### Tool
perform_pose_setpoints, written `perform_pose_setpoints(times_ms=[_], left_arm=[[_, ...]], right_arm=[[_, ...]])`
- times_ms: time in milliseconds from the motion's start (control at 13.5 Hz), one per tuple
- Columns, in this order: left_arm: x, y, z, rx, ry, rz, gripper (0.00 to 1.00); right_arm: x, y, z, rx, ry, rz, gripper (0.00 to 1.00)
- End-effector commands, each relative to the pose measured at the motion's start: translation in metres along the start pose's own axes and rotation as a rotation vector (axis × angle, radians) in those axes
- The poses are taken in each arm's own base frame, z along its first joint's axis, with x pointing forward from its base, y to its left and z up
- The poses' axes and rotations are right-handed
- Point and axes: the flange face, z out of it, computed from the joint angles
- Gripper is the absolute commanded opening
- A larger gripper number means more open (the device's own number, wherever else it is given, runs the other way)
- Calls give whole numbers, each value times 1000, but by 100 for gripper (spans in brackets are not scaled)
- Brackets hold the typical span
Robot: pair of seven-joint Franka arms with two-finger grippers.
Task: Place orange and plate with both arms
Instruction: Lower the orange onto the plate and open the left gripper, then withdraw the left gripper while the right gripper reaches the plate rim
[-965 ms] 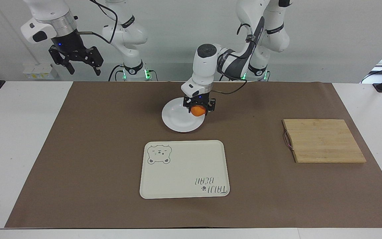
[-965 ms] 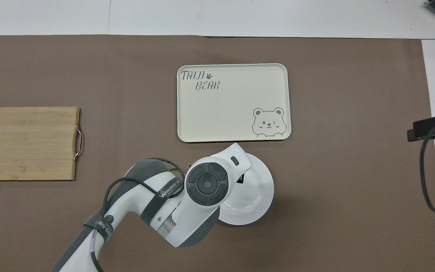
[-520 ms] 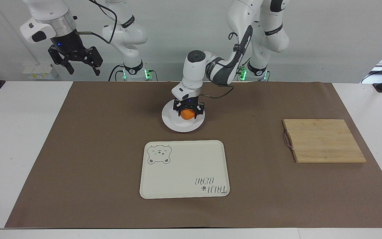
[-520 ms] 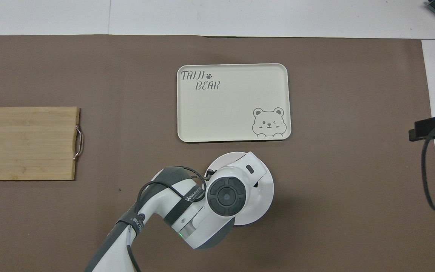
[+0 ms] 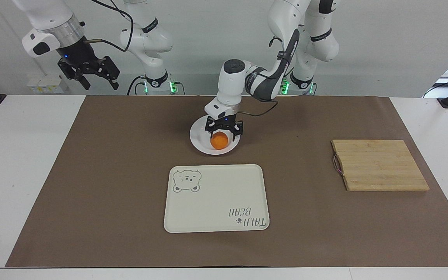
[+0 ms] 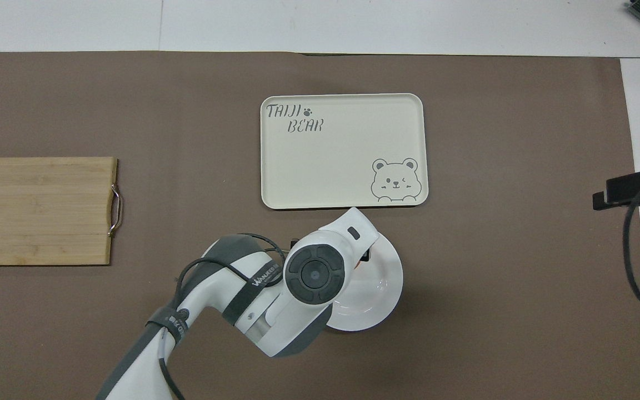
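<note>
Hanging high over the table's edge at its own end, the right gripper waited with its fingers apart, holding nothing. Farther out from the robots, the plate sat on the brown mat near the middle of the table. On it lay the orange (toward the rim away from the robots), with the left gripper directly over it, fingers spread to either side of the fruit and no longer clamping it. From overhead the arm's wrist hid the orange almost entirely. Farther still lay the tray, just clear of the plate. A board lay toward the left arm's end.
</note>
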Motion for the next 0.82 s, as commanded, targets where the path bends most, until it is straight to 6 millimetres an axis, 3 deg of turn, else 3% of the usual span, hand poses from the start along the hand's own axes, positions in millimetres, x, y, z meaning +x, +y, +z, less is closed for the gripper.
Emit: perform_pose_setpoints(times_ms=[0, 223, 371, 520, 742], left_arm=[[35, -53, -45, 9, -7, -18, 100], [77, -116, -84, 36, -23, -14, 100], [107, -180, -106, 49, -23, -39, 100], [122, -229, -120, 54, -3, -53, 100], [134, -292, -142, 64, 2, -28, 100]], right_arm=[[6, 2, 31, 121, -26, -11, 100], [11, -4, 70, 235, -65, -66, 100], [13, -3, 105, 315, -80, -112, 100], [14, -3, 141, 385, -68, -181, 100], [4, -4, 219, 505, -64, -260, 100]])
